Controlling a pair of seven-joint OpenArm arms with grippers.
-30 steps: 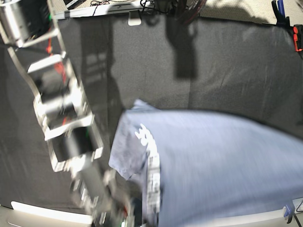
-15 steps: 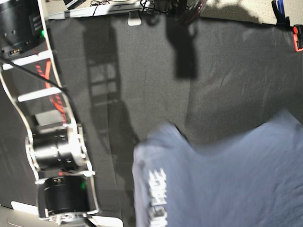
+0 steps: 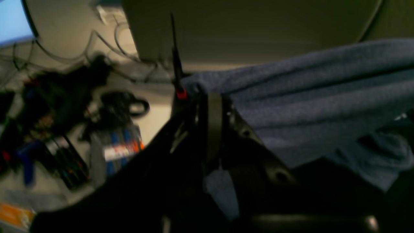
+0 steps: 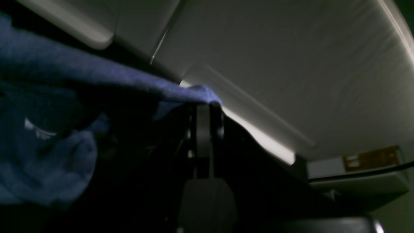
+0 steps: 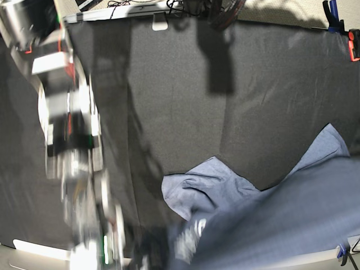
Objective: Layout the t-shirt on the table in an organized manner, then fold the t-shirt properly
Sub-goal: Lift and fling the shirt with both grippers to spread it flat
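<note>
The blue-grey t-shirt (image 5: 281,214) hangs stretched over the near right part of the black table (image 5: 185,107). One sleeve (image 5: 208,185) and one corner (image 5: 329,143) rest on the cloth, and white lettering (image 5: 188,239) shows near the front edge. In the left wrist view my left gripper (image 3: 210,97) is shut on a hem of the t-shirt (image 3: 307,97). My right gripper (image 4: 208,106) is shut on another edge of the t-shirt (image 4: 48,161). The right arm (image 5: 70,140) is a blur at the base view's left. Neither gripper shows clearly in the base view.
An orange clamp (image 5: 353,45) and a blue clamp (image 5: 332,14) grip the far right corner, another blue clamp (image 5: 342,252) the near right. Cables and a white mount (image 5: 160,22) lie along the far edge. Tools and cables (image 3: 81,129) clutter the floor beyond the table.
The t-shirt has dropped back toward the near right edge, its sleeve and a corner now lying on the cloth. The right arm has swung and is blurred.
</note>
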